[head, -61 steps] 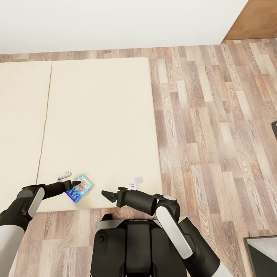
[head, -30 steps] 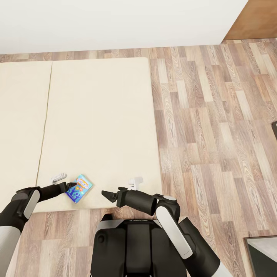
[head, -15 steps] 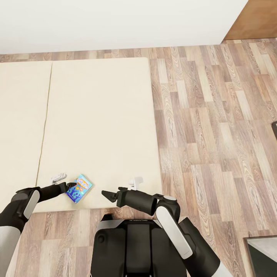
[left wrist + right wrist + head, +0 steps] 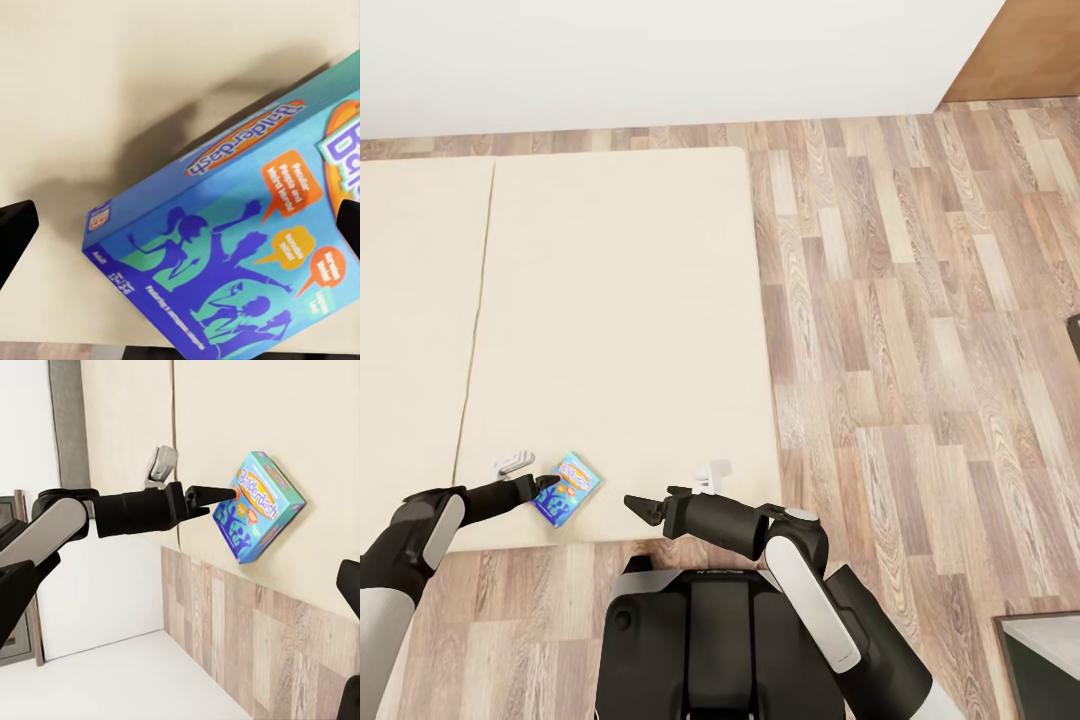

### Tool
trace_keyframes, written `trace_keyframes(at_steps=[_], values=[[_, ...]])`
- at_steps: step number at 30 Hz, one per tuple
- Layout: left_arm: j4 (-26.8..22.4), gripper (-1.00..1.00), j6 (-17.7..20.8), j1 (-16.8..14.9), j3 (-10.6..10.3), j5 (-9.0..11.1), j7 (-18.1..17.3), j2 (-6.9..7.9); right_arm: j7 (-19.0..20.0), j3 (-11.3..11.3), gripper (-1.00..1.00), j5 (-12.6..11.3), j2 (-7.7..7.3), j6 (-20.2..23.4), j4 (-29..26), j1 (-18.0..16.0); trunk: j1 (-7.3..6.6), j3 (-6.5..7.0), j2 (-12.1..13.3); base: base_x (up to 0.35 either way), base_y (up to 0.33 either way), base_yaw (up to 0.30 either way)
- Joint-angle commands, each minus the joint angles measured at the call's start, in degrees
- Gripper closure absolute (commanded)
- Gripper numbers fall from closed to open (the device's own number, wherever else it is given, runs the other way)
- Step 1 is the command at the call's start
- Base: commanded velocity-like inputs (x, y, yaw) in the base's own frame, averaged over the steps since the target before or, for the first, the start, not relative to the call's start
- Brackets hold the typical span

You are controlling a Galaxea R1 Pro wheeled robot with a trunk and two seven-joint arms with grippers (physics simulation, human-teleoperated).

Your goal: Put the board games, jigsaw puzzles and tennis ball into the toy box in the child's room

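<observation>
Black and pointed, the left end effector (image 4: 546, 485) sits at the near edge of the bed (image 4: 620, 300), its tip right at the edge of a blue game box (image 4: 565, 488), at about 8 o'clock in the head view. In the left wrist view its two fingertips stand wide apart at either side of the box (image 4: 232, 247), not gripping it: released, lined up for a grasp. The right wrist view shows that end effector (image 4: 214, 495) touching or nearly touching the box's edge; which, I cannot tell.

The right end effector (image 4: 643, 510) hangs free at about 6 o'clock, over the bed's near edge, spread and holding nothing.

The box lies flat on the cream mattress, close to its near edge. The wood floor (image 4: 920, 330) runs off to 3 o'clock, and a dark corner of furniture (image 4: 1040, 660) shows at 5 o'clock.

Judged from this, the task looks early: this board game is not yet lifted, and still has to be grasped, carried to the table and dropped in the toy box. How the other toys stand cannot be told.
</observation>
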Motion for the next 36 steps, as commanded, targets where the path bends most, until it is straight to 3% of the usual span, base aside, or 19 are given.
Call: trace_keyframes(at_steps=[1, 24, 36], values=[[0.0, -1.00, 0.4, 0.0, 0.1, 0.2, -0.1, -0.02, 0.2, -0.1, -1.00, 0.1, 0.02, 0.3, 0.0, 0.0, 0.03, -0.11, -0.1, 0.000, 0.000, 0.000], [0.1, -1.00, 0.4, 0.0, 0.1, 0.1, -0.3, -0.13, 0.2, -0.1, -1.00, 0.1, 0.02, 0.3, 0.0, 0.0, 0.03, -0.74, -0.1, 0.000, 0.000, 0.000], [0.1, -1.00, -0.1, 0.0, 0.0, -0.5, -5.4, -0.29, 0.2, -0.1, -1.00, 0.1, 0.02, 0.3, 0.0, 0.0, 0.03, -1.16, -0.1, 0.000, 0.000, 0.000]])
